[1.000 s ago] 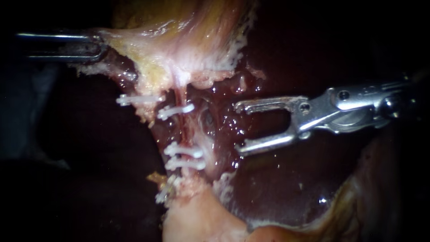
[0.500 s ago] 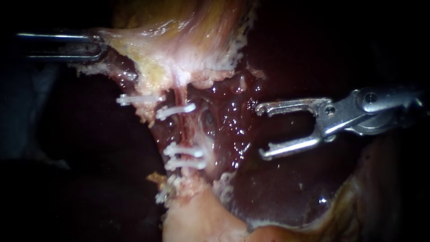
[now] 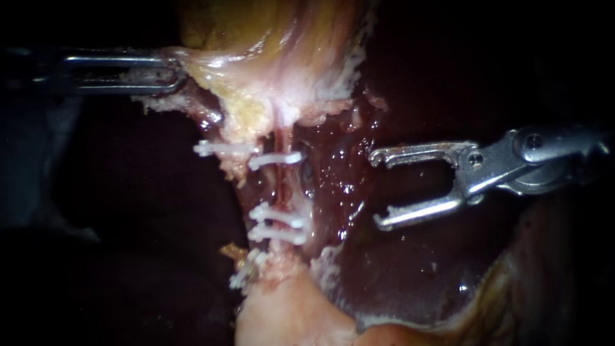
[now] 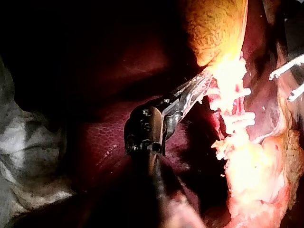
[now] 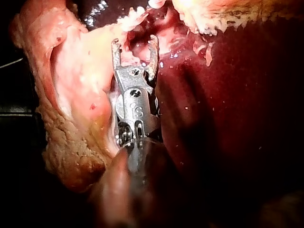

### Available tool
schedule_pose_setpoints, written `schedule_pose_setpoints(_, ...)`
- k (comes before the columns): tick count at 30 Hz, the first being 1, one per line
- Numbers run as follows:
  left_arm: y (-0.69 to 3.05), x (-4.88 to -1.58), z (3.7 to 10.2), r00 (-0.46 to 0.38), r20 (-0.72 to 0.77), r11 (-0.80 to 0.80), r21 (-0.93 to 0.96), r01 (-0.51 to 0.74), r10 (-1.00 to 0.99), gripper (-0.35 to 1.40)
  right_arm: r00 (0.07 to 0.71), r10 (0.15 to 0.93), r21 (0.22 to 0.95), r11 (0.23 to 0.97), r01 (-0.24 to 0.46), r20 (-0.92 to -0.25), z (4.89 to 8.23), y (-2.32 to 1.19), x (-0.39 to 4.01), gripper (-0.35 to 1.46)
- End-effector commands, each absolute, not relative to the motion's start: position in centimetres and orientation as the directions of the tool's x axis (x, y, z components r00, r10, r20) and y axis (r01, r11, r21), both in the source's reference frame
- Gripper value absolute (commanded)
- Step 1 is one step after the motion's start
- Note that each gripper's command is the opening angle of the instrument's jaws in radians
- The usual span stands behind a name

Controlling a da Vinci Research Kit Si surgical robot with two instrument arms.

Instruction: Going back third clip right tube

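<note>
- All around is dark. The ground of the scene is the wet, dark red liver [image 3: 410, 275], which shines in spots.
- Nearest, at the lower edge of the endoscope view, a pale pink lump [image 3: 282, 314] of tissue comes up from below.
- At the lump's frayed left edge sits a crooked bunch of clips [image 3: 245, 269], all white.
- The right tube [image 3: 282, 186] is a thin pink strand running from the lump up toward the yellow tissue above.
- Three white clips lie across this tube. A close pair of clips [image 3: 278, 216] sits low on it and an upper clip [image 3: 275, 158] sits higher, with a bare stretch of tube between them. I cannot tell which one counts as the third.
- Left of the upper clip, a side clip [image 3: 218, 149] crosses the neighbouring ragged strand.
- The right instrument [image 3: 378, 190] comes in from the right over the liver. It is level with the bare stretch, near the right tube but clear of it.
- Its hand stands wide, the two jaws spread and holding nothing. The right wrist view [image 5: 134, 45] shows the same gap.
- Farthest back is the yellow gallbladder [image 3: 256, 38], with a pale flap [image 3: 198, 61] of tissue drawn out to the left.
- The left instrument [image 3: 168, 72] comes in from the left. Its hand is narrow, clamped on the pale flap with both jaws pressed against it.
</note>
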State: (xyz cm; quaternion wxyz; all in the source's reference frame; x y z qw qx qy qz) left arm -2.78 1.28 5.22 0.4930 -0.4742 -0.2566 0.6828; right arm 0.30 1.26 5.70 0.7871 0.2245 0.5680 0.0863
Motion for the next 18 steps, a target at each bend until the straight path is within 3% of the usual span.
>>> schedule_pose_setpoints(1, 1.26, -2.82, 5.25, -0.066, -0.396, -0.384, -0.817, -0.429, 0.916, -0.35, 0.34, 0.391, 0.452, 0.884, 0.119, -0.855, 5.7, 1.26, 0.3, 0.5)
schedule_pose_setpoints(18, 1.26, -2.92, 5.29, -0.069, -0.398, -0.388, -0.818, -0.425, 0.915, -0.35, 0.34, 0.391, 0.452, 0.884, 0.119, -0.855, 5.7, 1.26, 0.3, 0.5)
